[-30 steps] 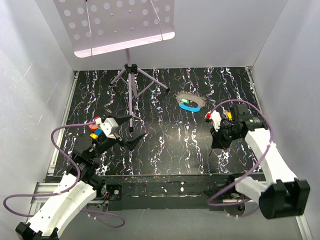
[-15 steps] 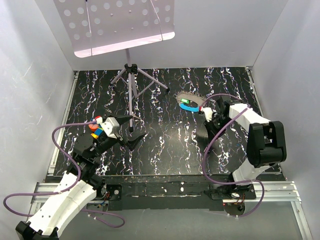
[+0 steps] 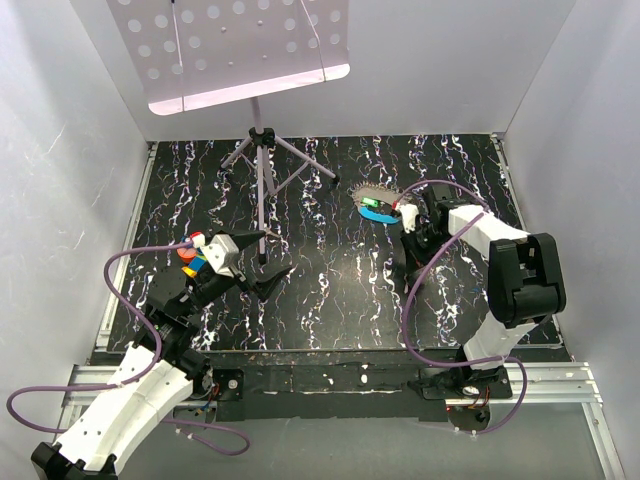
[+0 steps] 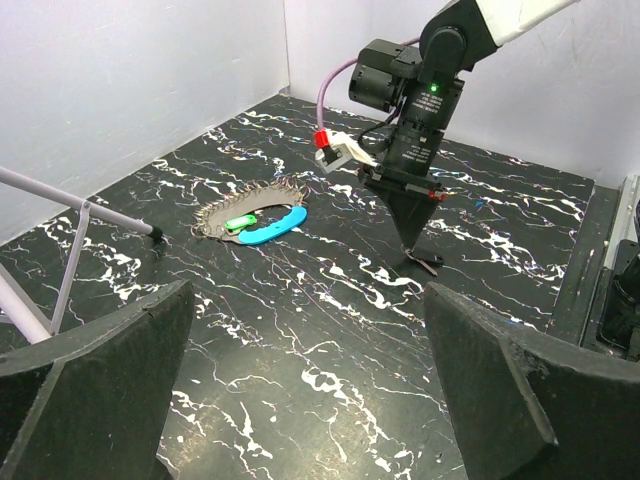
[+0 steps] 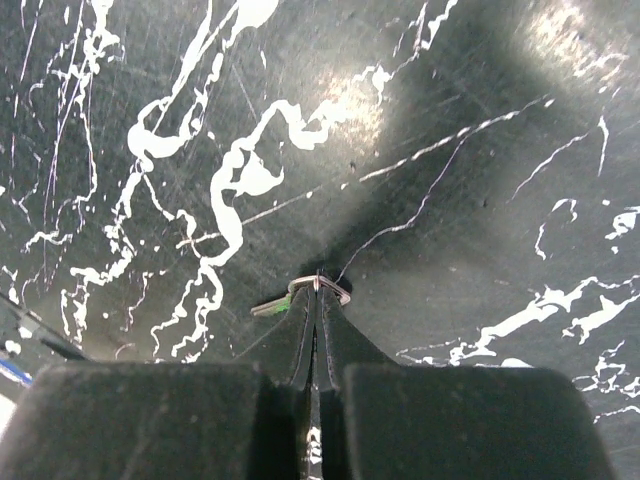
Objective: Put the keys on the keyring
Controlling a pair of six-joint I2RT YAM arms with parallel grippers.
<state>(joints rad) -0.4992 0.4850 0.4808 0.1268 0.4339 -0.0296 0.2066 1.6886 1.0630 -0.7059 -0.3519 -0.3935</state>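
Observation:
My right gripper points straight down at the mat, a little in front of the keyring. In the right wrist view its fingers are shut on a small grey key with a green mark, right at the mat surface. The left wrist view shows the same gripper with the key at its tip. The keyring is a blue curved band joined to a grey-brown chain loop and also shows in the left wrist view. My left gripper is open and empty, high over the left of the mat.
A music stand with a tripod base and a white perforated desk stands at the back left. One tripod leg is close to my left gripper. White walls enclose the marbled mat on three sides.
My right arm has swung left and back, folding at the elbow, and its gripper now stands close in front of the keyring. The left arm has not moved.

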